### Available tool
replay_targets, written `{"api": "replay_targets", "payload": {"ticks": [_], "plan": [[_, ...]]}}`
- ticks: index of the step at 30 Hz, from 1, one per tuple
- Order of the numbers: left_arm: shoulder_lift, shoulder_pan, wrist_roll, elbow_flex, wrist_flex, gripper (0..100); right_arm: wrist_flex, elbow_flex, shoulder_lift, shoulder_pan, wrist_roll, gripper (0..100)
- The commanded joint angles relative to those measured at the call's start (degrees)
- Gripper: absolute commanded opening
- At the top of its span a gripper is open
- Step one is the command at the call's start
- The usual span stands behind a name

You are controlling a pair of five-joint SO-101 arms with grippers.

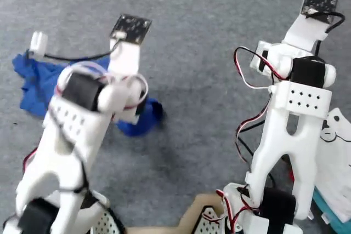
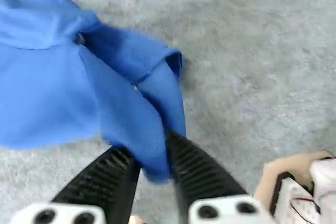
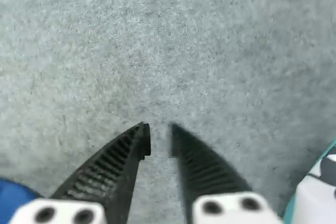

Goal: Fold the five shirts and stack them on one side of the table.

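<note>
left gripper (image 2: 155, 157): fingers (image 2: 195, 169) clamped on a bunched fold of the blue shirt (image 2: 52, 93), with the fabric pinched near the tips. beyond the grip the shirt spreads crumpled over the grey tabletop (image 2: 262, 51), one sleeve doubled over just beside the fingers. high view: the blue shirt (image 1: 35, 83) lies on the left arm's side, partly under the left arm (image 1: 82, 108), and a rounded bunch of it shows past the wrist. right gripper (image 3: 159, 132): fingers (image 3: 202, 166) a narrow gap apart with nothing between them, tips over bare tabletop. right arm (image 1: 299, 97) stands well apart from the blue shirt. a white cloth (image 1: 337, 146) with dark print lies near the right arm's base at the tabletop's edge, over something teal.
</note>
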Motion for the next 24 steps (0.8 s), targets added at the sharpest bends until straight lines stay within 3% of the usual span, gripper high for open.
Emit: {"api": "replay_targets", "payload": {"ticks": [1,4,7,13,18,24], "plan": [[-8.57,-1.32,5.98,2.64,1.58,20,-0.88,-0.13,-1.89,-1.54,3.43,26.9],[-14.99,-9.32,8.97,4.31,2.02,27,-0.70,0.04,-1.80,-6.02,6.15,33.9],[-20.44,-19.96,8.70,4.57,1.93,29,-0.70,-0.13,-1.54,-12.18,6.51,34.3],[-23.87,-47.82,0.26,7.12,0.62,29,1.14,-4.53,8.75,-28.62,6.07,34.4],[-24.22,-64.62,-2.02,23.21,-11.96,29,3.69,-16.92,23.34,-40.31,6.07,34.4],[-24.40,-75.87,-6.95,40.70,-27.16,29,8.00,-35.82,42.51,-51.30,6.07,34.4]]}}
